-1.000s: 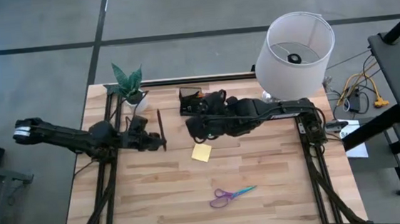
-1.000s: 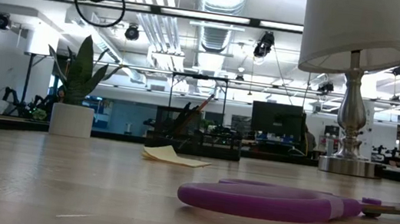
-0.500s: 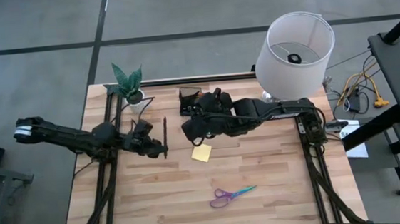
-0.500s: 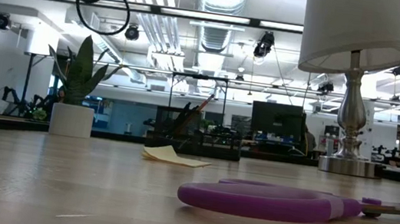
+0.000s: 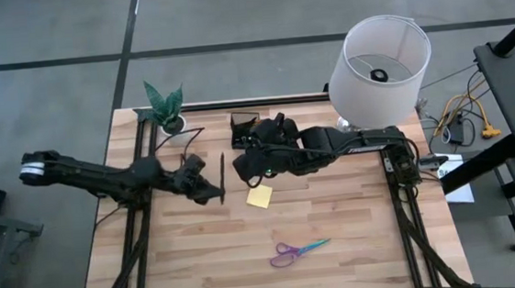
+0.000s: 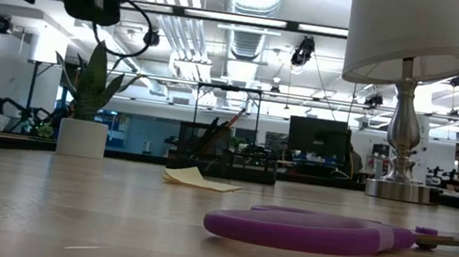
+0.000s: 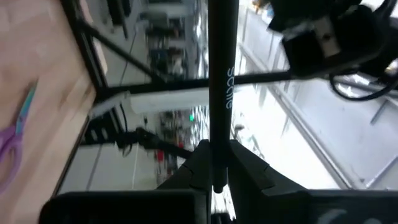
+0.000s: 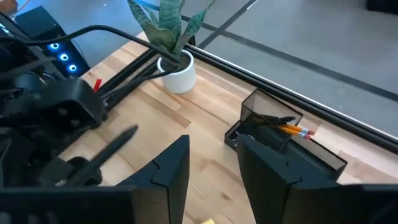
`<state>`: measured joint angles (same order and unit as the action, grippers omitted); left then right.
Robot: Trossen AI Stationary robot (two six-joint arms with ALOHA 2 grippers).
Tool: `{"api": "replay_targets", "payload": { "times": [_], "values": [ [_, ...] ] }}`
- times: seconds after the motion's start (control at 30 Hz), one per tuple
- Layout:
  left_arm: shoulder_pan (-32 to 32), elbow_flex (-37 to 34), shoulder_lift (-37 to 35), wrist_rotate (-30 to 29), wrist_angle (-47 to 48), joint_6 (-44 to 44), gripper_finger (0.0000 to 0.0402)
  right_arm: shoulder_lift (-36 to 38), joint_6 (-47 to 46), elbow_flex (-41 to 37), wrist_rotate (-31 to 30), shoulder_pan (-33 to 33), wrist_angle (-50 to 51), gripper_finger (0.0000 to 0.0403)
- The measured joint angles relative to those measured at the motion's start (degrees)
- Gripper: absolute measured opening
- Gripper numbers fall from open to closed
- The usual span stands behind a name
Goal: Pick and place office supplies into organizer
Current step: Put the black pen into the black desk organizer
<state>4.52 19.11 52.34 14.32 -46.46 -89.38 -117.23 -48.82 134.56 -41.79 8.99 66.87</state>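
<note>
Black, thin and stiff, the pen (image 5: 221, 171) looks light and likely to swivel; the left gripper (image 5: 213, 192) pinches one end above the table's left-centre. The right gripper (image 8: 211, 165), fingers spread, hovers near the organizer (image 5: 246, 126) at the far edge.

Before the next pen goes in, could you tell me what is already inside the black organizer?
In the organizer an orange pencil and a dark pen lean in its tall mesh cup. From above, the right arm covers part of it, so the rest cannot be seen.
</note>
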Motion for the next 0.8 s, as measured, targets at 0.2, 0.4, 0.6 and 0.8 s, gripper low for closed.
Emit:
{"api": "replay_targets", "payload": {
  "times": [0.2,0.4,0.6,0.8],
  "values": [
    [-5.04,0.0,1.46,4.73,-0.09,-5.34,0.0014,0.0,-0.04,0.0,-0.01,0.0,0.0,0.0129],
    [-14.98,0.09,4.04,9.02,-4.58,-20.09,0.0015,0.0,-0.02,0.0,-0.03,0.0,0.0,0.0121],
    [-25.48,2.88,13.5,21.87,-19.42,-30.18,0.0016,0.0,0.94,0.0,-0.34,-0.2,-0.06,0.0123],
    [-30.88,7.66,24.62,27.39,-29.47,-37.48,0.0016,0.0,5.25,0.0,-0.85,-0.46,-0.31,0.0129]
  ]
}}
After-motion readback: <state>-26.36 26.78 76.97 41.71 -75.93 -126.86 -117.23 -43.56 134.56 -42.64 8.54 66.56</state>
